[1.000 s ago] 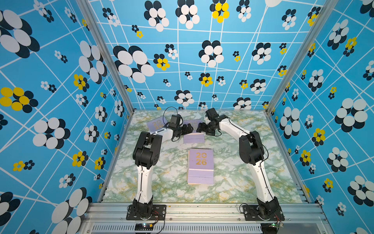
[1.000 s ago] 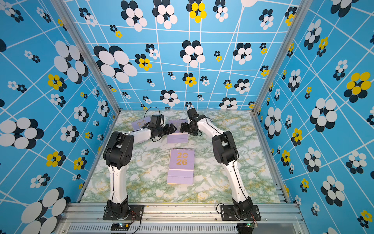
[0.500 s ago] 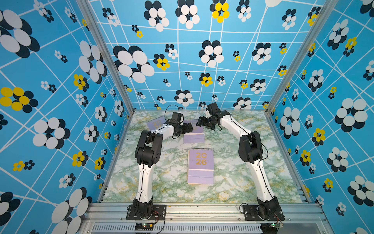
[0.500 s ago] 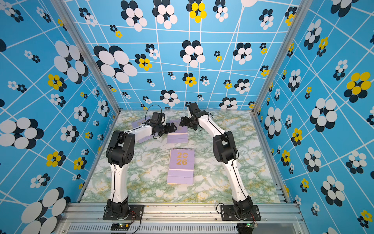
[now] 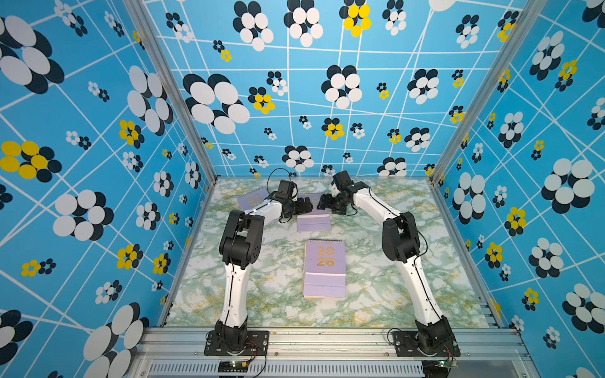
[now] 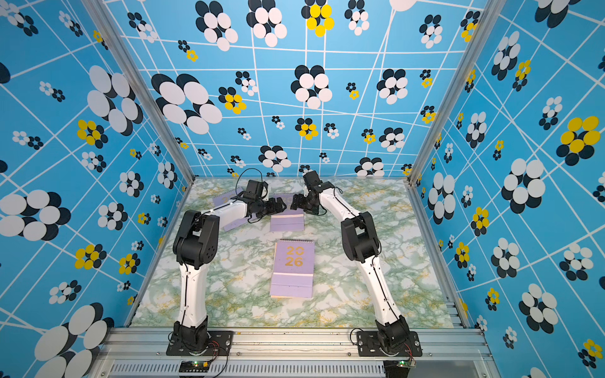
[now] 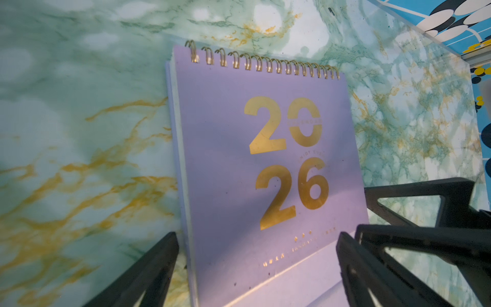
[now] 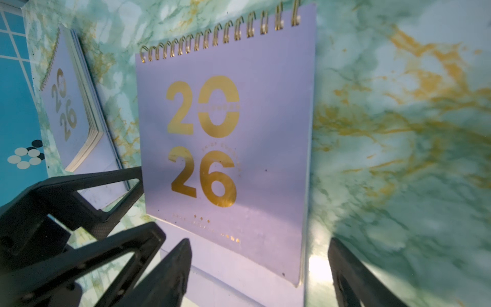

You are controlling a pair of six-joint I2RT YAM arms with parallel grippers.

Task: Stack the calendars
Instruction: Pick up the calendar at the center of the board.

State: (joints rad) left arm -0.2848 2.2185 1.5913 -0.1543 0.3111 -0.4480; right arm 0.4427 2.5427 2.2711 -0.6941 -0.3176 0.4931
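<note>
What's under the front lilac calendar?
A peach edge peeks out along the near and left sides of the front calendar, so at least one more lies beneath. How many there are, and their covers, are hidden by it.

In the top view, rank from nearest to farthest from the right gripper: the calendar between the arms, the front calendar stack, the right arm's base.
1. The calendar between the arms, beneath the right gripper.
2. The front calendar stack, table centre.
3. The right arm's base, front rail.
</note>
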